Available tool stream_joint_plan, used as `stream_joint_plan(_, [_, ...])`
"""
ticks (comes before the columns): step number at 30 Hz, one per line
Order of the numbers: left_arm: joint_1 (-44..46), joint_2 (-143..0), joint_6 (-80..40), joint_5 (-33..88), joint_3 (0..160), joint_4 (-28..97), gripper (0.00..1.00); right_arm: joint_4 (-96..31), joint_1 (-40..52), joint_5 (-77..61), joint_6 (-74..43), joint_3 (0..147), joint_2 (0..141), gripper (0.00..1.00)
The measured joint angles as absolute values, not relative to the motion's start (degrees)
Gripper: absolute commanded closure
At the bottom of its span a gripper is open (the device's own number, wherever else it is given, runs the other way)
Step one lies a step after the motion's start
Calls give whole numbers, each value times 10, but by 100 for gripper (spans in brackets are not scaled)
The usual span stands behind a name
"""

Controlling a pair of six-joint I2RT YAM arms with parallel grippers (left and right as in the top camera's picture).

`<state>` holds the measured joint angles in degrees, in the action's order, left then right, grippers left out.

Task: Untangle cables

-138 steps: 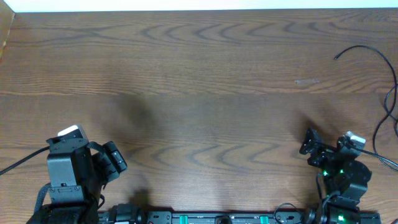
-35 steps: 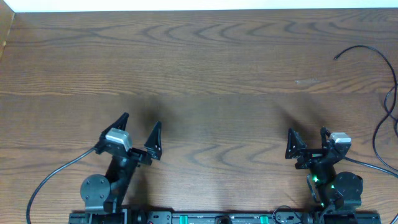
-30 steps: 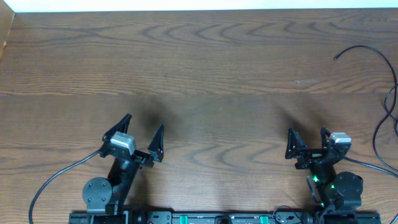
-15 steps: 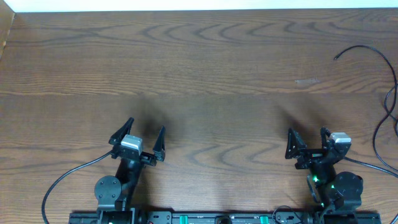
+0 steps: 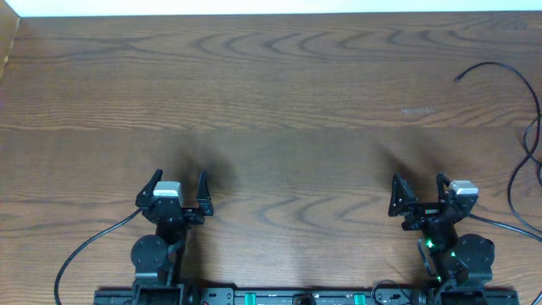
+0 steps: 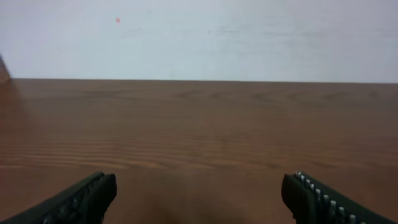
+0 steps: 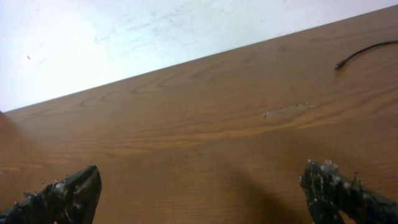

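Cable (image 5: 460, 77) curls black at upper right — my left pincer (image 5: 178, 176) and right pincer (image 5: 417, 180) gape empty along the bottom edge.

A thin black cable (image 5: 500, 65) lies loose at the far right of the table (image 5: 271, 102), its small plug end (image 5: 458, 79) pointing left. The cord arcs rightward and out of view.

No text, label, brand, number or sign can be read in any view. The brown wood-grain surface (image 5: 271, 85) shows only its grain and a small pale scuff. The pale wall (image 6: 199, 37) beyond that surface carries faint smudges and a tiny red dot (image 6: 117, 20), none legible as writing.
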<state>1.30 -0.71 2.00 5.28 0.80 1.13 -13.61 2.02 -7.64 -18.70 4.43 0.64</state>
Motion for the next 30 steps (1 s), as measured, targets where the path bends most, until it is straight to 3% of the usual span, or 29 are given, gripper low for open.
stream_joint_plan(30, [13,-6,20,38,10,15,9,-136,20,-77,-187,44,6,1])
